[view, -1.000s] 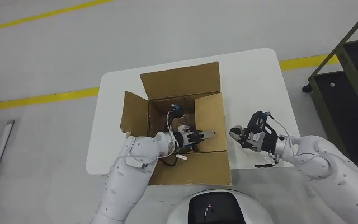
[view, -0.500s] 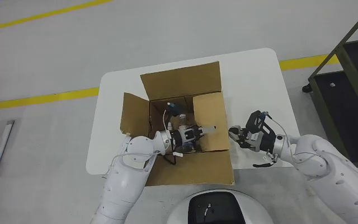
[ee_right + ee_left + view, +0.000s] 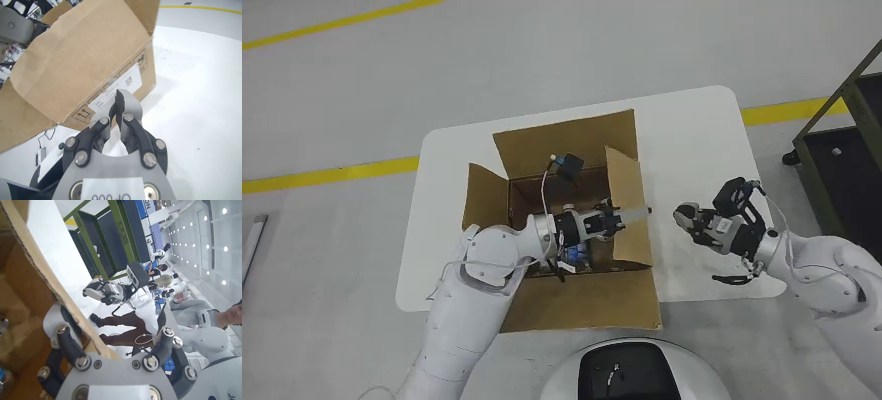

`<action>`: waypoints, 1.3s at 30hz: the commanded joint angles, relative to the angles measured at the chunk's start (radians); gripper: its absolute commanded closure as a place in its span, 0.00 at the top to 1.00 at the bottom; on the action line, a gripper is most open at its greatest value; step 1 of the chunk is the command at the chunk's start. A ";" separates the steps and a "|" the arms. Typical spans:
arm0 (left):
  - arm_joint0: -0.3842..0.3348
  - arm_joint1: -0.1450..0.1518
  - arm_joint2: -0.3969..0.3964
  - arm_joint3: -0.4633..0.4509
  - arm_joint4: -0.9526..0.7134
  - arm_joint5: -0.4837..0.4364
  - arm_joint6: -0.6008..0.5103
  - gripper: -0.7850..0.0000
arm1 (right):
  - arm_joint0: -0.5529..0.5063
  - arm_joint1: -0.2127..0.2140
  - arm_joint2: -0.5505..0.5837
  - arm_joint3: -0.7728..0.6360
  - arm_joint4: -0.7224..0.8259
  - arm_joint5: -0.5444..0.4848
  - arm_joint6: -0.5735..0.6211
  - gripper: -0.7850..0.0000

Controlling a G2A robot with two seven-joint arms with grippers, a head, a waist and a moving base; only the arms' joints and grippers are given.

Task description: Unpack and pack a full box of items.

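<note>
one cardboard box (image 3: 572, 145) sits open on the white table (image 3: 702, 130). the left gripper (image 3: 630, 214) is over the box's opening, at the side flap (image 3: 627, 195) nearest the other arm. that flap stands tilted up and its edge runs between the gripper's fingers, which are spread wide. one finger (image 3: 53, 317) touches the cardboard on the inner side. below and behind that gripper, down in the box, lie some small things (image 3: 577, 258), too hidden to tell apart. the right gripper (image 3: 117, 106) hangs over bare table just beside the box's outer wall and apart from it, its pads pressed together on nothing. well beyond it, off the table, stands a green cart (image 3: 842, 130).
</note>
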 commanded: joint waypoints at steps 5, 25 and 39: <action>-0.079 -0.032 0.119 0.057 -0.032 -0.056 0.015 1.00 | -0.084 0.014 0.176 -0.008 0.229 0.049 0.039 1.00; -0.196 -0.106 0.309 0.225 -0.043 -0.097 -0.003 1.00 | -0.083 0.013 0.229 0.089 0.708 -0.034 0.190 0.24; -0.192 -0.114 0.301 0.233 -0.031 -0.095 -0.022 1.00 | 0.118 -0.014 0.002 0.225 0.651 -0.033 0.219 0.00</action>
